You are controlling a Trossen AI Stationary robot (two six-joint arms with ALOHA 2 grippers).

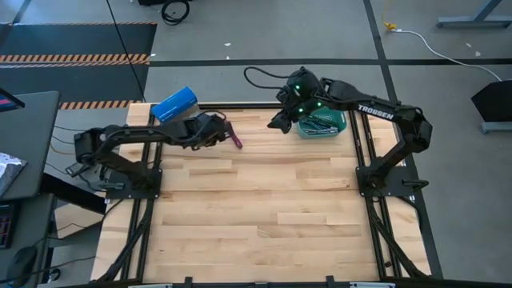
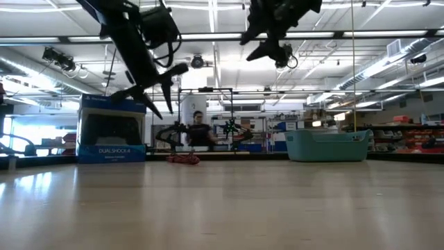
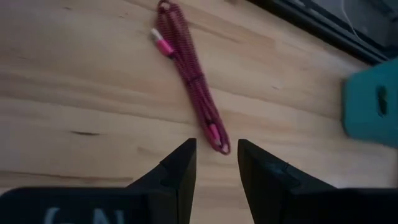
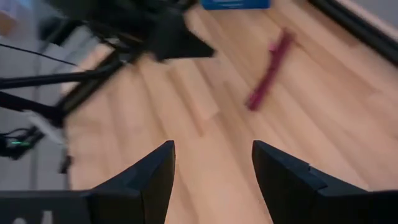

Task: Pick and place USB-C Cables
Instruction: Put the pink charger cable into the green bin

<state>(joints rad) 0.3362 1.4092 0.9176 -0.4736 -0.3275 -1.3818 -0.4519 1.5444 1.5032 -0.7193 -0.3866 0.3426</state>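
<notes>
A maroon USB-C cable bundle (image 3: 189, 74) lies flat on the wooden table (image 1: 240, 208), near the far edge, between the blue box and the teal bin; it also shows in the high view (image 1: 238, 141) and the low view (image 2: 182, 159). My left gripper (image 3: 214, 165) hovers open above the bundle's near end, well clear of the table (image 2: 170, 94), with nothing between its fingers. My right gripper (image 4: 211, 174) is open and empty, raised high (image 2: 267, 48) just left of the teal bin (image 1: 282, 120). More cables (image 1: 320, 122) lie inside the bin.
The teal plastic bin (image 1: 339, 122) stands at the table's far right and a blue box (image 1: 174, 104) at the far left corner. The two arms are close together along the far edge. The table's middle and near half are bare wood. A person stands in the room beyond (image 2: 199, 128).
</notes>
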